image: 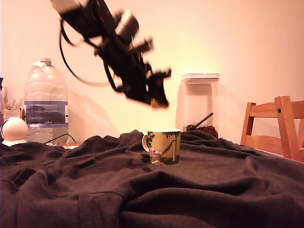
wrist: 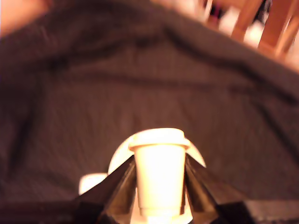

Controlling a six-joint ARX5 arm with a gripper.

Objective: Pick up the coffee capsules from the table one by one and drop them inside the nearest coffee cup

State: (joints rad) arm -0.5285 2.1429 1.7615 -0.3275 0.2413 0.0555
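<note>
My gripper (wrist: 160, 164) is shut on a pale cream coffee capsule (wrist: 160, 179), which stands upright between the two dark fingers (wrist: 117, 189). Just behind the capsule in the wrist view is the white rim of the coffee cup (wrist: 117, 161), with its handle (wrist: 91, 182) off to one side. In the exterior view the gripper (image: 159, 99) is blurred with motion and hangs above the yellow-green coffee cup (image: 164, 147), which stands upright on the table's rumpled dark cloth (image: 142, 194). I can just make out the capsule in the exterior view.
A large water bottle (image: 46, 102) and a white ball-shaped object (image: 15, 130) stand at the exterior view's left. A tall clear lidded jar (image: 197, 104) is behind the cup. A light wooden chair (image: 275, 126) is at the right.
</note>
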